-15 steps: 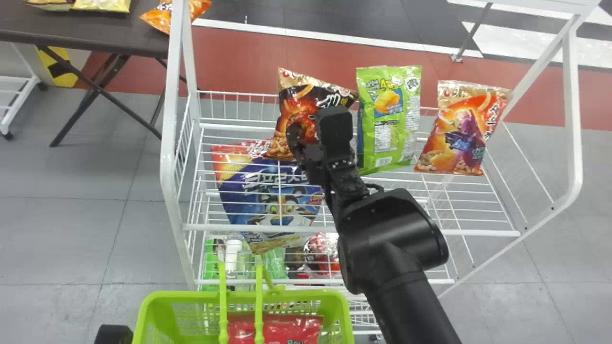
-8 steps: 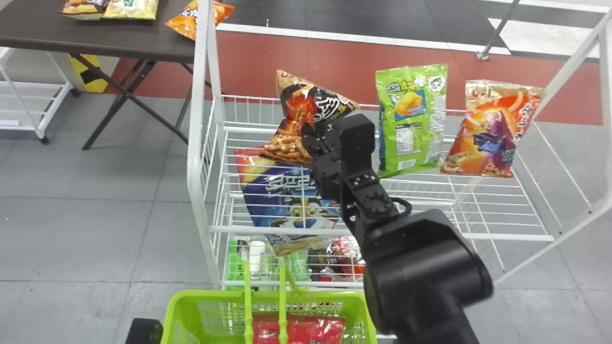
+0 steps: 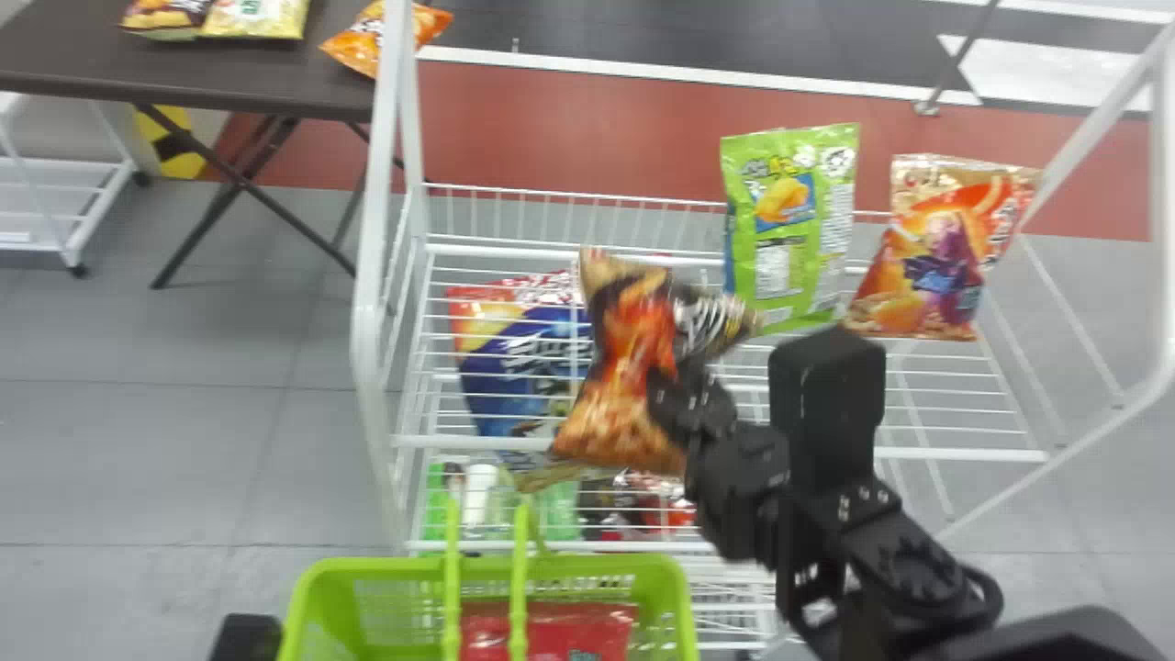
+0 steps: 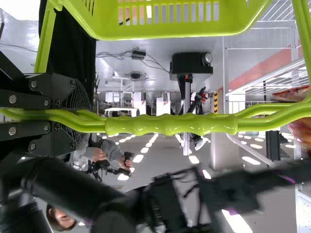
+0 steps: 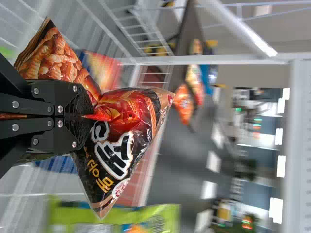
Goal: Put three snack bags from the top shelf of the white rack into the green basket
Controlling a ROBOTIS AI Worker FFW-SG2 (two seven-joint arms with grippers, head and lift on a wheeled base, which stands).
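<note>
In the head view my right gripper (image 3: 679,395) is over the rack's front part, holding the brown-and-red snack bag (image 3: 624,376). The right wrist view has that gripper (image 5: 80,116) shut on the bag (image 5: 124,141), which is pinched at its side. On the top shelf of the white rack (image 3: 964,454) stand a green bag (image 3: 789,229) and an orange bag (image 3: 941,248). The green basket (image 3: 367,565) holds a red bag (image 3: 551,633). My left gripper, a dark part (image 3: 246,636) beside the basket, keeps still; in its wrist view the gripper (image 4: 80,116) is shut on the basket's handle (image 4: 170,124).
A large blue bag (image 3: 523,367) lies on a level under the top shelf, behind the wires. The rack's left post (image 3: 372,303) rises between the shelf and a dark table (image 3: 257,78) with more bags. The rack's front rail (image 3: 955,454) runs above the basket's far side.
The brown-and-red bag has come toward the robot from the back of the shelf, in my right gripper. The right arm has swung rightward and nearer. The head view shifted somewhat.
</note>
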